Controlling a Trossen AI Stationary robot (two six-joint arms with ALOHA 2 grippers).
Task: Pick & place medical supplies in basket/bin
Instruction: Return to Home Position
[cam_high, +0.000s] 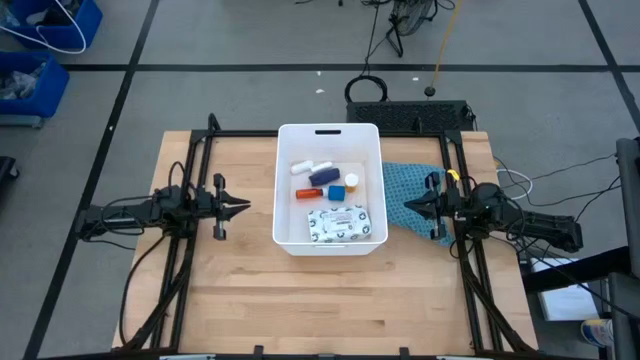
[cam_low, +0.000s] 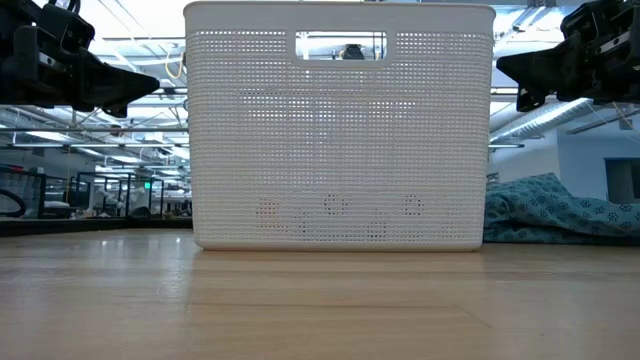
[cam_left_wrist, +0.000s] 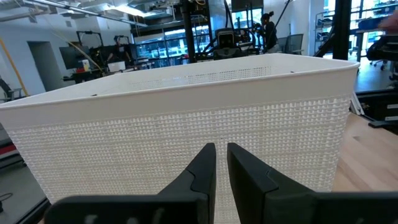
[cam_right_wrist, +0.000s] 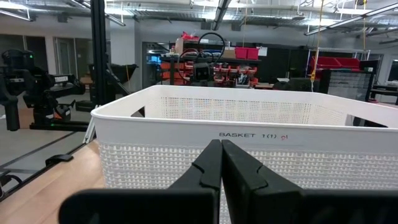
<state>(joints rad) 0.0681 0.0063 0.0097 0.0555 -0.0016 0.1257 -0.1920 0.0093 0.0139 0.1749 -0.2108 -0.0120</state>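
The white perforated basket (cam_high: 330, 188) stands mid-table on its base, handle slot at its far rim. Inside it lie the supplies: a flat white patterned packet (cam_high: 345, 223) at the near end, a white tube (cam_high: 311, 166), a red-orange bottle (cam_high: 309, 193), a small blue cube (cam_high: 337, 193), a dark blue piece (cam_high: 325, 177) and a small white-capped orange bottle (cam_high: 352, 182). My left gripper (cam_high: 246, 207) hovers left of the basket, pointing at its wall, fingers a sliver apart (cam_left_wrist: 221, 163). My right gripper (cam_high: 407, 206) hovers right of the basket, shut (cam_right_wrist: 222, 163), above the teal cloth's edge.
A teal patterned cloth (cam_high: 411, 196) lies crumpled on the table right of the basket, under the right arm. Bare wood table (cam_high: 330, 300) spreads in front of the basket. Blue crates (cam_high: 40, 50) sit on the floor far left. A person shows in the room beyond.
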